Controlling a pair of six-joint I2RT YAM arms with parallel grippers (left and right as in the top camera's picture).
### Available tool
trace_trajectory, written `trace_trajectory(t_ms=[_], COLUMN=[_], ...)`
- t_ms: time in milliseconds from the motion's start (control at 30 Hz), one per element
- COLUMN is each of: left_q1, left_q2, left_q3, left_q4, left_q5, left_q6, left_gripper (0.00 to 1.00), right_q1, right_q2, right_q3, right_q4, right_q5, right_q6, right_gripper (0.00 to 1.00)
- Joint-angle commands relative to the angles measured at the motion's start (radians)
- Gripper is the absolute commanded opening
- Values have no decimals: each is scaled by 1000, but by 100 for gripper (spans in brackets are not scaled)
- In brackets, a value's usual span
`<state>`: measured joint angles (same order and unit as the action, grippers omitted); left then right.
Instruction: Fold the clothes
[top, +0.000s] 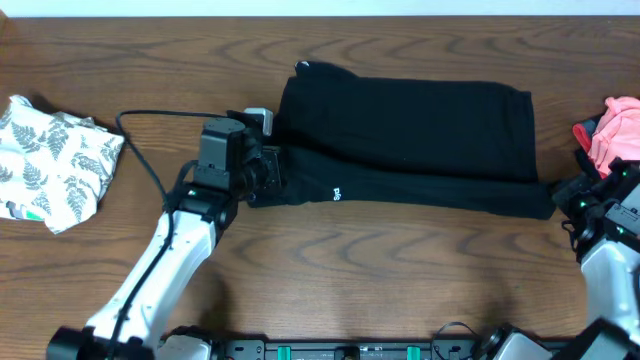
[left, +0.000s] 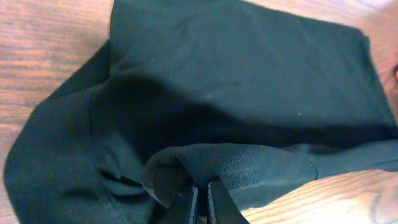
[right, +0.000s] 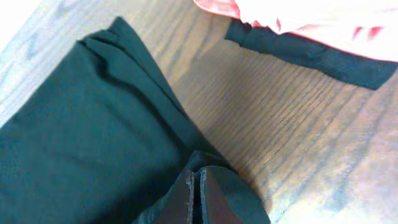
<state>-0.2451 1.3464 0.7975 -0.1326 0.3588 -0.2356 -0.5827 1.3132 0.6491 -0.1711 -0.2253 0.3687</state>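
A large black fabric garment (top: 410, 125), matte and limp, lies folded into a long rectangle across the middle and right of the brown wood-grain table (top: 330, 270). A small white printed logo (top: 337, 192) sits near its front edge. The top layer is smooth, while the left end is rumpled and bunched in the left wrist view.

The left gripper (left: 202, 191) is clenched on a raised fold of that left end, its 2 fingers pressed together with cloth pinched at their tips. The right gripper (right: 198, 183) is likewise clamped on the garment's front right corner.

A crumpled white cloth with grey fern print (top: 55, 160) sits well apart at the far left. A bunched pink garment (top: 615, 130) lies at the right edge, over a black strip of fabric (right: 311, 53), near the big garment's right end. Bare wood runs along the front and back of the table.
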Motion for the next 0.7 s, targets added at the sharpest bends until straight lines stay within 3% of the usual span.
trace_trajectory(t_ms=[0, 667], left_q1=[0, 0], left_q2=[50, 185], left_q3=[20, 20], left_q4=[13, 60], left_q5=[-21, -86], left_q6=[2, 1], left_gripper=[6, 6], right_q1=[8, 8], right_q2=[66, 255], right_q3=[20, 20], right_q4=[27, 143], right_q5=[23, 23], right_q6=[20, 27], right_gripper=[1, 1])
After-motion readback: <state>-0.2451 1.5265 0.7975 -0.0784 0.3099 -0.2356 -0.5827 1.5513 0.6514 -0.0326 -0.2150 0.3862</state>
